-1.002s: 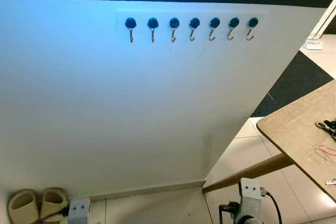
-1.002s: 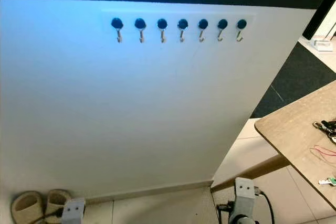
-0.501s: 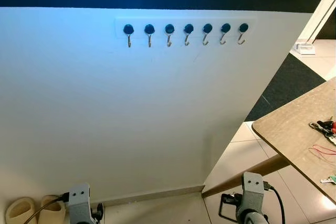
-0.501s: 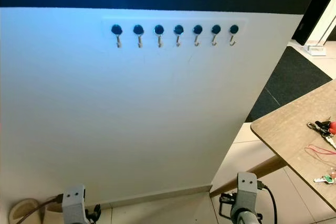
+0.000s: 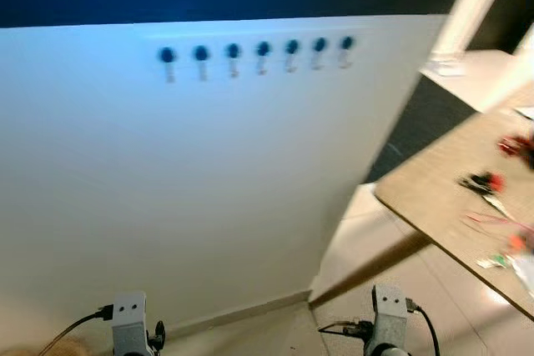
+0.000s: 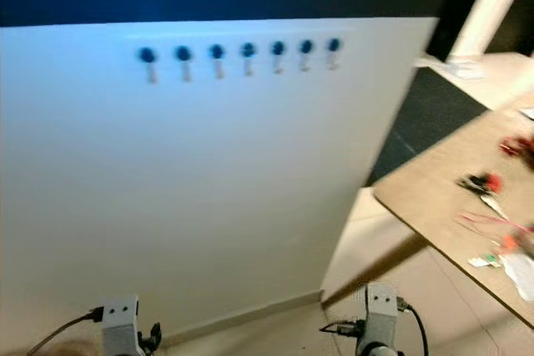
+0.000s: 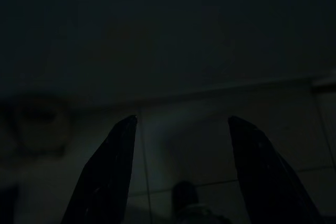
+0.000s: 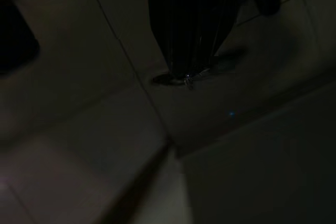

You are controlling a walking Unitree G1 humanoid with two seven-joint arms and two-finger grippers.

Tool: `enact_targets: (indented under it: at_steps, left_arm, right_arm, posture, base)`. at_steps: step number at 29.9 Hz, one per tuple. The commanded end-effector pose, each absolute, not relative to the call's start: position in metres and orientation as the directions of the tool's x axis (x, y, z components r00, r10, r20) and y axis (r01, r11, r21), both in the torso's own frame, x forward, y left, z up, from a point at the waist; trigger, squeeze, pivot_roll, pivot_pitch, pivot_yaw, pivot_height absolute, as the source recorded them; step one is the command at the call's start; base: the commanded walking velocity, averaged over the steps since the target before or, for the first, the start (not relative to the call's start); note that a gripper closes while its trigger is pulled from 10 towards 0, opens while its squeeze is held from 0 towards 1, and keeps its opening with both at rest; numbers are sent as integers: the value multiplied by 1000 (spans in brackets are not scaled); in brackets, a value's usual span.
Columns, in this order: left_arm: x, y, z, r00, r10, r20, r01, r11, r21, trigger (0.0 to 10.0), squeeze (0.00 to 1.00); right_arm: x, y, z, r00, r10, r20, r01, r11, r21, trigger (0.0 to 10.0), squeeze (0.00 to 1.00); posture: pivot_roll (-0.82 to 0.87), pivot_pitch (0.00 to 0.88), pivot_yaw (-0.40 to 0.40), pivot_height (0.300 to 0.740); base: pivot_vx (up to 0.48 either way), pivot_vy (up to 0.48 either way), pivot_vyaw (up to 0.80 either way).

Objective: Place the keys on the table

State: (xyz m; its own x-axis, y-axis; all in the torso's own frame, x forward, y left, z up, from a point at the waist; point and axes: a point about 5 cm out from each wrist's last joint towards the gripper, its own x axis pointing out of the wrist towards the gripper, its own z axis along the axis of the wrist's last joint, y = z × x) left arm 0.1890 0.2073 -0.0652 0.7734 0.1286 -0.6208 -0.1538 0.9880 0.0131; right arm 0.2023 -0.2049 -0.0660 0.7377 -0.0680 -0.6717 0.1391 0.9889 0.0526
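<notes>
A blurred bunch of keys (image 5: 482,181) lies on the wooden bench (image 5: 434,198) at 3 o'clock. The right end effector (image 8: 190,74), fingers pressed together, pinches a small metal ring (image 8: 188,80). The left end effector (image 7: 180,171) hangs wide open above the floor tiles (image 7: 189,129). Seven wall hooks (image 5: 262,52) line up at 12 o'clock.

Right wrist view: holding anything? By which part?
Right gripper: fingers together, small shiny metal bit pinched at their tips; too dark to confirm it is keys. Left gripper open, empty.
</notes>
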Motion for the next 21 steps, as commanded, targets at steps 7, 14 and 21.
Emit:
enact_targets:
  at_steps: [7,14,21]
  left_arm:
    - [180,197,-72,759,63,-648,-77,997,7,10000,0]
    - [178,194,-73,764,54,-643,-68,998,3,10000,0]
    - [177,194,-73,769,48,-637,-72,997,-12,10000,0]
  right_arm:
    - [192,-209,-71,712,-71,-699,124,992,25,10000,0]
    - [190,-212,-72,704,-65,-707,105,994,13,10000,0]
    - [190,-209,-72,700,-39,-713,70,997,15,10000,0]
  posture:
    - [28,39,-46,740]
    - [31,35,-51,740]
    - [33,29,-51,740]
  base:
    - [0,0,-800]
    - [0,0,-800]
    - [0,0,-800]
